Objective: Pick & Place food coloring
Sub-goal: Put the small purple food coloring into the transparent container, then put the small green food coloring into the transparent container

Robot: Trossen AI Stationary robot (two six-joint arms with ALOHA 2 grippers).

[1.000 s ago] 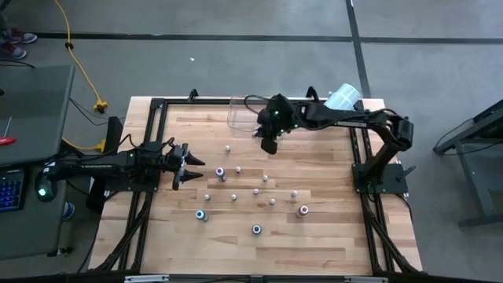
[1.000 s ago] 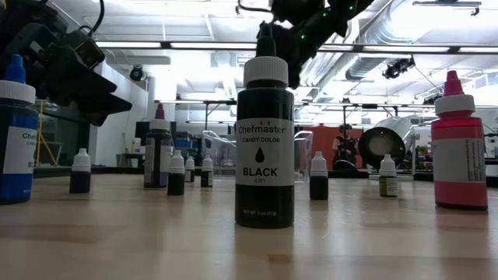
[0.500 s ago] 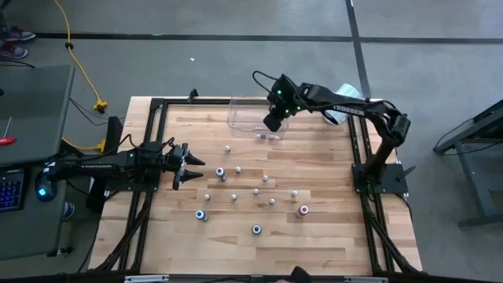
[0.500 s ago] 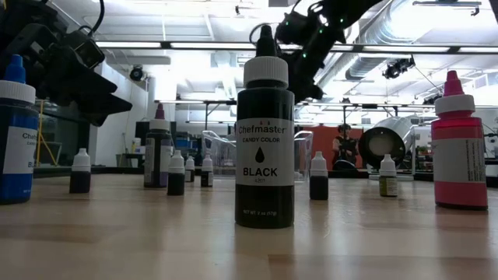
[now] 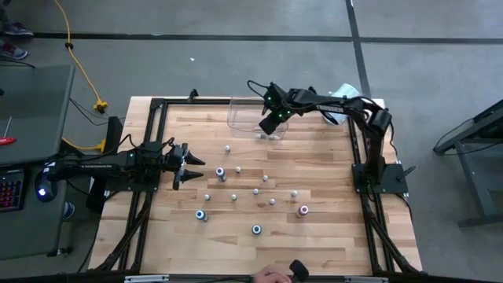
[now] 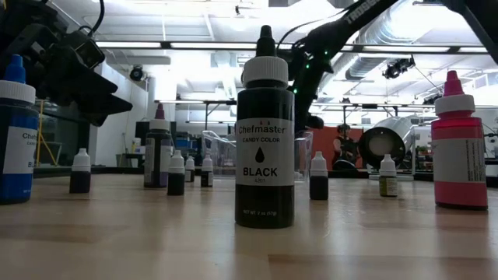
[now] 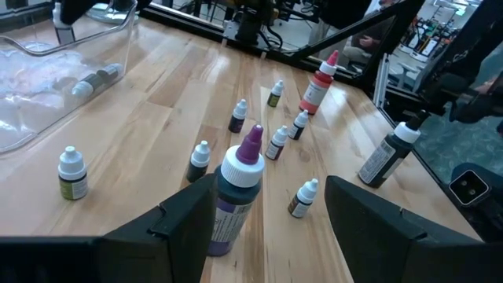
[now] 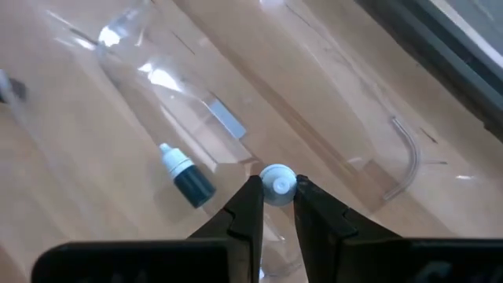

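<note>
Your right hand (image 8: 272,206) has shifted slightly back to hang over the clear plastic bin (image 5: 251,118), its fingers pinched nearly shut on the white cap of a tiny dropper bottle of food coloring (image 8: 277,182). One small dark bottle (image 8: 187,178) already lies inside that bin, so you look about ready to let this one go above it. Your left hand (image 5: 191,164) waits, spread open and holding nothing, well away from the bin, with the other small bottles (image 5: 256,191) scattered beside it.
</note>
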